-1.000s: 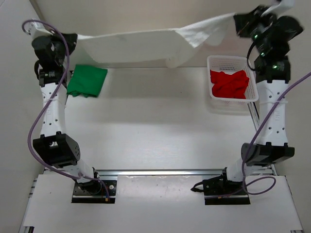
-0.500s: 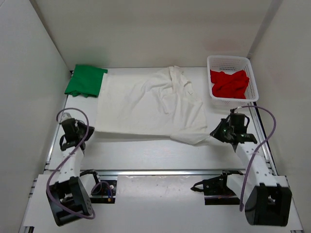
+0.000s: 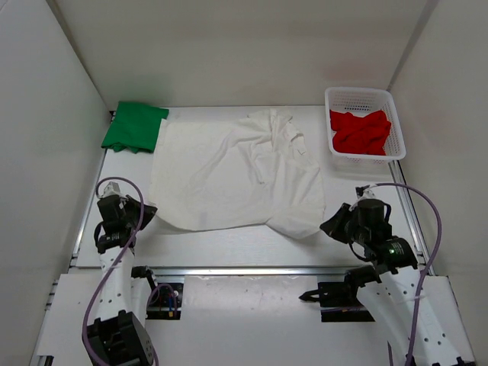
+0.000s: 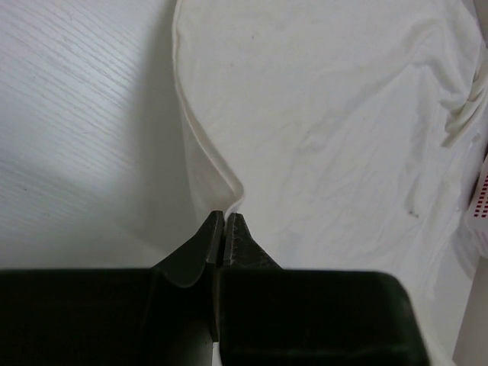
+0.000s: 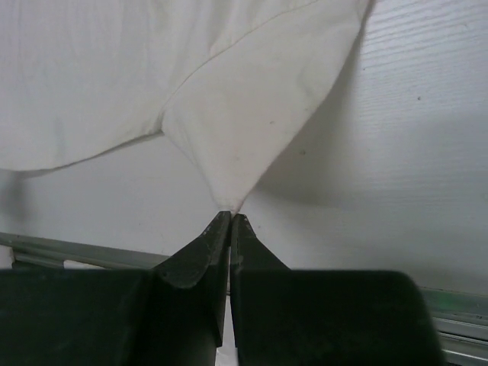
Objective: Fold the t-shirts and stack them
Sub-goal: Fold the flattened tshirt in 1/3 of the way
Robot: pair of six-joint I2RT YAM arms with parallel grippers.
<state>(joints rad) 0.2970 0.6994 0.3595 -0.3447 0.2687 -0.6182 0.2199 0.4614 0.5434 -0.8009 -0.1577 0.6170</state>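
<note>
On the table (image 3: 229,244), white t-shirt (image 3: 236,175) lies spread, hem toward the left. Left tool (image 4: 224,229) clamped on its near-left edge, right tool (image 5: 230,225) pinched on its near-right corner, likely tensioning it flat for folding. Green t-shirt (image 3: 136,126) folded, far left. Red t-shirt (image 3: 360,131) bunched in basket (image 3: 358,95).

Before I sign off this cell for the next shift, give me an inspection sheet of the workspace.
Surface: white table, no stains seen.
Job's things: white t-shirt spread wrinkled mid-table; green t-shirt folded, far left corner; red t-shirt bunched in the white mesh basket.
Clutter: that basket only, far right.
Grippers: left gripper and right gripper each shut on a near corner of the white t-shirt.
Cables: purple cables in loose loops, off the cloth.
Surroundings: white walls; metal rail at the front.
</note>
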